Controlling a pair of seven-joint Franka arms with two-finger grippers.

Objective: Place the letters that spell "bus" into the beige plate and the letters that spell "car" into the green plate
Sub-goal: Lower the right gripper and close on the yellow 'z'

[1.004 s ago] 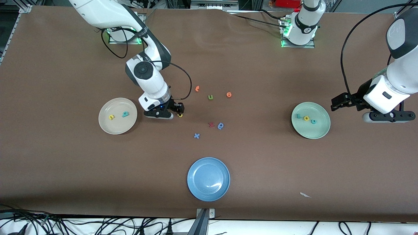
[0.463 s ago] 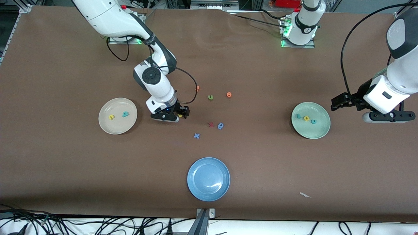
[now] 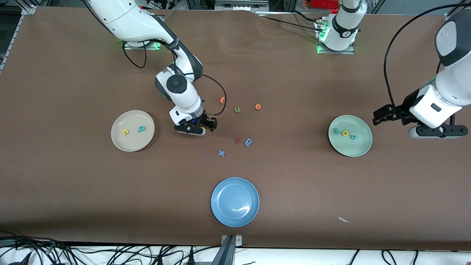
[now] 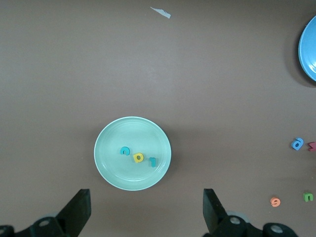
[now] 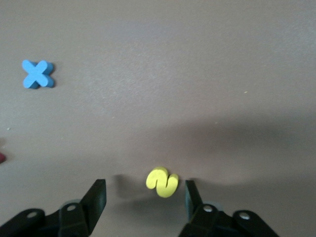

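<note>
Yellow s [image 5: 162, 182] is seen flat on the brown table [image 3: 73, 191] between the spread fingers of the right gripper [image 3: 203, 129], untouched, w/ the gripper low over it btwn the beige plate [image 3: 121, 145] and the loose letters at mid-table. Yellow u [image 3: 126, 131] and teal b [image 3: 141, 129] are found in the beige plate; teal c [image 4: 125, 150], yellow a [image 4: 138, 157] and teal r [image 4: 152, 161] in the green plate [image 4: 108, 163]. Left gripper [image 4: 145, 213] is held wide open and waiting, up over the table's left-arm end beside the green plate.

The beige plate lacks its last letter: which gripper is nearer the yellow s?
Right. The right gripper is low over the yellow s, jaws open either side of it; the left gripper waits beside the green plate.
</note>
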